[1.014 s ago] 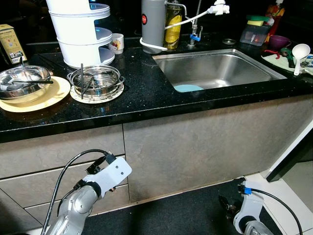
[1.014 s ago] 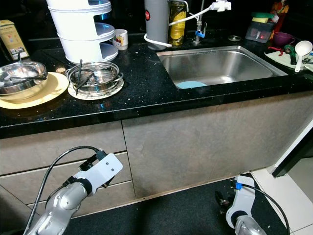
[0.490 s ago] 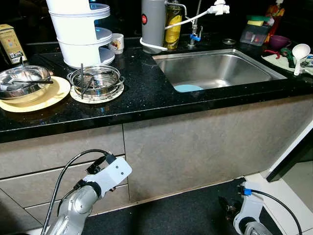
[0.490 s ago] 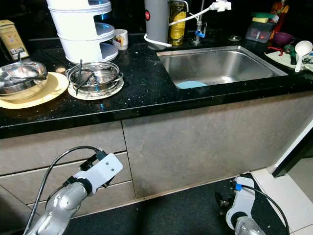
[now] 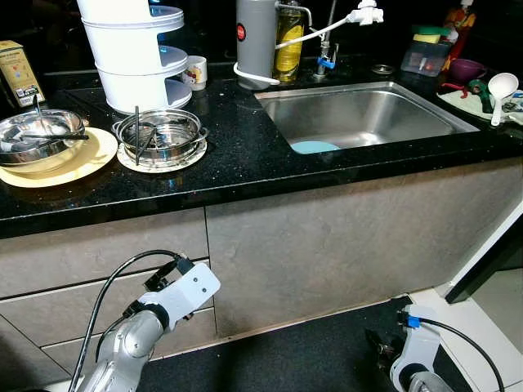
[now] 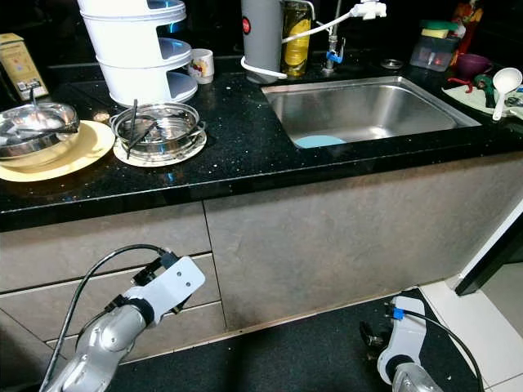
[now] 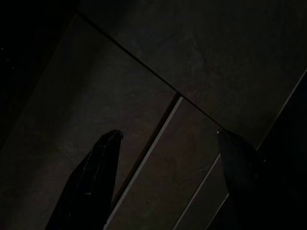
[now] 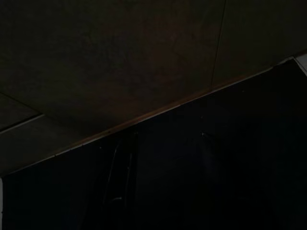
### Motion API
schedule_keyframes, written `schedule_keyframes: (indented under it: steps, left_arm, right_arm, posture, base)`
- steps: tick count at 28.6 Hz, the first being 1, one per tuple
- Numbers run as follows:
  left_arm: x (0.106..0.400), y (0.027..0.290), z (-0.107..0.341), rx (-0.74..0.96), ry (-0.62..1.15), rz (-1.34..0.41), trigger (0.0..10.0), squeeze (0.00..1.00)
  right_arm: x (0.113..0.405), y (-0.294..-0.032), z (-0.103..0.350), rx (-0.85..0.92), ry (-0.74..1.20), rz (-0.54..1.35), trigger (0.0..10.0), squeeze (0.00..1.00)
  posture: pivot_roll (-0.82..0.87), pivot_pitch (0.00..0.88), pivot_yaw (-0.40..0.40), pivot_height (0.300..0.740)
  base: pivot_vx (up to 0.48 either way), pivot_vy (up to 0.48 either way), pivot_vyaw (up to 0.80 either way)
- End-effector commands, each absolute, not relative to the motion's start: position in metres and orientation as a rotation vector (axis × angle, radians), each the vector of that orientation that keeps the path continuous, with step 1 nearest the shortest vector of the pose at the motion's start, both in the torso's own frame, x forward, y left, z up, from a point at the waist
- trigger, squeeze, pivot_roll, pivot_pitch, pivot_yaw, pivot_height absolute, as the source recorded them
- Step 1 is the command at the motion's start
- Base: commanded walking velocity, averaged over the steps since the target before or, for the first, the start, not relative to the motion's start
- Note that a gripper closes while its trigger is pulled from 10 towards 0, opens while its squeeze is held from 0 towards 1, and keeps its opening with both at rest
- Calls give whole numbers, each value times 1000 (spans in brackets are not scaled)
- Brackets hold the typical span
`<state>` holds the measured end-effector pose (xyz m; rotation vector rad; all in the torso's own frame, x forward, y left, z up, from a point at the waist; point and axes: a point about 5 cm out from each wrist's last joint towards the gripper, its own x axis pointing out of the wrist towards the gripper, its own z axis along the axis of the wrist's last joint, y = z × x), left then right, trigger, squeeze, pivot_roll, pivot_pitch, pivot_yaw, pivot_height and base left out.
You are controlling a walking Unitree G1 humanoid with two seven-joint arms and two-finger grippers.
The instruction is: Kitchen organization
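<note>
A black counter (image 5: 245, 163) runs in front of me with a steel sink (image 5: 425, 110) set in it. A light blue dish (image 5: 315, 147) lies in the sink. At the left a steel bowl (image 5: 37, 135) sits on a yellow plate (image 5: 91, 155), and beside it a second steel bowl (image 5: 161, 131) holds utensils. My left arm (image 5: 147, 327) hangs low before the drawers; its gripper (image 7: 169, 134) is open and holds nothing. My right arm (image 5: 417, 363) hangs near the floor, its gripper (image 8: 163, 167) dimly seen, fingers apart.
A white tiered rack (image 5: 131, 57), a mug (image 5: 194, 72), a grey cylinder (image 5: 256, 41) and a yellow bottle (image 5: 288, 41) stand at the back. A white ladle (image 5: 500, 86), purple bowl (image 5: 466, 69) and clear box (image 5: 425, 55) lie right of the sink. Grey cabinet fronts (image 5: 343, 245) stand below.
</note>
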<state>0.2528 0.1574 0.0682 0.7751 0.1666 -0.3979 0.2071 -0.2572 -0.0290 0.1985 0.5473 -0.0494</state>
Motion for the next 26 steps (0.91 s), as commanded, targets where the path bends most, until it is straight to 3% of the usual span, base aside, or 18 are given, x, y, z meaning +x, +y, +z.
schedule_keyframes:
  steps: [1,26]
  left_arm:
    - [250,158,64,786,177,-411,10000,0]
    - [249,153,67,782,167,-415,10000,0]
  right_arm:
    - [204,-258,-31,192,556,-47,10000,0]
    - [205,-263,-28,184,550,-48,10000,0]
  posture:
    - [18,0,-43,740]
    - [3,0,-52,740]
  base:
    - [0,0,0]
    - [0,0,0]
